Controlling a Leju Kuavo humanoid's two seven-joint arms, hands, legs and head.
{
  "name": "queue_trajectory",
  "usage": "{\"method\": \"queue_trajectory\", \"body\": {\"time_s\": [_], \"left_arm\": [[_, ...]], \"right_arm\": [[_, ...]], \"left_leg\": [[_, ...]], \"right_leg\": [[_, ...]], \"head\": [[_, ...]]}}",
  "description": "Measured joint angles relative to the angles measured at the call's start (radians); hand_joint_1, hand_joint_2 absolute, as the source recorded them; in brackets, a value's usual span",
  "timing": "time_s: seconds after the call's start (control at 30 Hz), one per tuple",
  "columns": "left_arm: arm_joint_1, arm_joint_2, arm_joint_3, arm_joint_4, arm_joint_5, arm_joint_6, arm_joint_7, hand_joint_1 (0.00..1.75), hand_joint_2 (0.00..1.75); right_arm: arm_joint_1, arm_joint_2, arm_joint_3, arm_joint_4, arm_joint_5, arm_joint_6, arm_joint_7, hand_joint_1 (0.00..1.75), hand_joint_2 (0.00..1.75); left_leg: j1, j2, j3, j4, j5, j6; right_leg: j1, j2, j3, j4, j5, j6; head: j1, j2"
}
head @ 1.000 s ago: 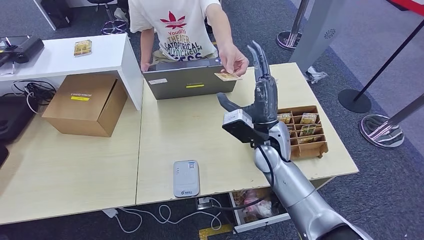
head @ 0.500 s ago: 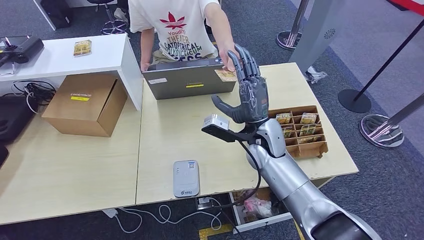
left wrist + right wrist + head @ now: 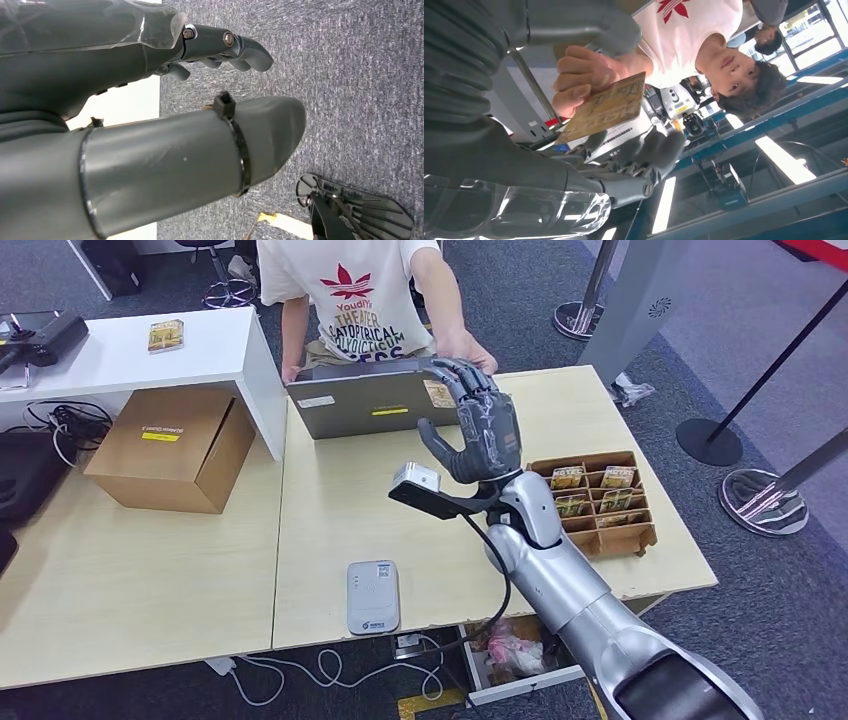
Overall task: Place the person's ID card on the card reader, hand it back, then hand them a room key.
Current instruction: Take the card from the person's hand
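Note:
The person's hand holds a tan ID card over the back of the laptop. My right hand is raised at the card, fingers bent forward over it. In the right wrist view the ID card lies between my thumb and my fingers, which are apart; the person's fingers still pinch it. The white card reader lies near the table's front edge. A wooden tray at the right holds room key cards. My left hand hangs over grey carpet, holding nothing.
A grey laptop stands between me and the person. A cardboard box sits on the left table beside a white raised shelf. Stanchion bases stand on the floor at the right.
My right hand has swung left and tipped forward, from upright beside the card to curling around it. The person's hand has drawn the card slightly left.

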State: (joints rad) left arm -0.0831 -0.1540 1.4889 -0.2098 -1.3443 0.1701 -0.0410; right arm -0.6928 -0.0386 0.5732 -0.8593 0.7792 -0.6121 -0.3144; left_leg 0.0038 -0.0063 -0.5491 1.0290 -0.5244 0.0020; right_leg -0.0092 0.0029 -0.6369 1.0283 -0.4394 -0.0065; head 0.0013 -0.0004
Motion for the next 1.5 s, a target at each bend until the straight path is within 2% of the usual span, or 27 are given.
{"method": "queue_trajectory", "body": {"time_s": [0.37, 0.57, 0.87, 1.27, 1.5], "left_arm": [[0.004, 0.001, 0.0, 0.0, -0.001, 0.003, 0.003, 0.0, 0.0], [0.006, 0.005, 0.0, 0.0, -0.006, 0.0, -0.003, 0.0, 0.0], [0.007, 0.012, -0.001, 0.0, -0.014, -0.012, -0.012, 0.0, 0.0], [0.007, 0.017, -0.016, 0.0, -0.018, -0.034, -0.024, 0.0, 0.0], [0.007, 0.019, -0.017, 0.0, -0.008, -0.033, -0.023, 0.0, 0.0]], "right_arm": [[-0.002, 0.001, 0.001, 0.001, -0.016, 0.019, -0.004, 1.53, 1.75], [-0.002, 0.001, 0.001, 0.0, -0.034, 0.026, -0.004, 1.5, 1.75], [0.01, -0.001, -0.006, -0.019, -0.069, 0.039, -0.008, 1.61, 1.75], [0.089, -0.02, -0.022, -0.154, -0.394, 0.314, -0.034, 1.71, 1.75], [0.101, -0.026, -0.013, -0.168, -0.494, 0.403, -0.037, 1.74, 1.75]], "left_leg": [[0.0, 0.0, 0.0, 0.0, 0.0, 0.0], [0.0, 0.0, 0.0, 0.0, 0.0, 0.0], [0.0, 0.0, 0.001, 0.0, 0.0, 0.0], [0.0, 0.0, 0.001, 0.0, 0.0, 0.0], [0.0, 0.0, 0.001, 0.0, 0.0, 0.0]], "right_leg": [[0.0, 0.0, 0.0, 0.0, 0.0, 0.0], [0.0, 0.0, 0.0, 0.0, 0.0, 0.0], [0.0, 0.0, 0.0, 0.0, 0.0, 0.0], [0.0, 0.0, 0.0, 0.0, 0.0, 0.0], [0.0, 0.0, 0.0, 0.0, 0.0, 0.0]], "head": [[0.0, 0.0], [0.0, 0.0], [0.0, 0.0], [0.0, 0.0], [0.0, 0.0]]}}
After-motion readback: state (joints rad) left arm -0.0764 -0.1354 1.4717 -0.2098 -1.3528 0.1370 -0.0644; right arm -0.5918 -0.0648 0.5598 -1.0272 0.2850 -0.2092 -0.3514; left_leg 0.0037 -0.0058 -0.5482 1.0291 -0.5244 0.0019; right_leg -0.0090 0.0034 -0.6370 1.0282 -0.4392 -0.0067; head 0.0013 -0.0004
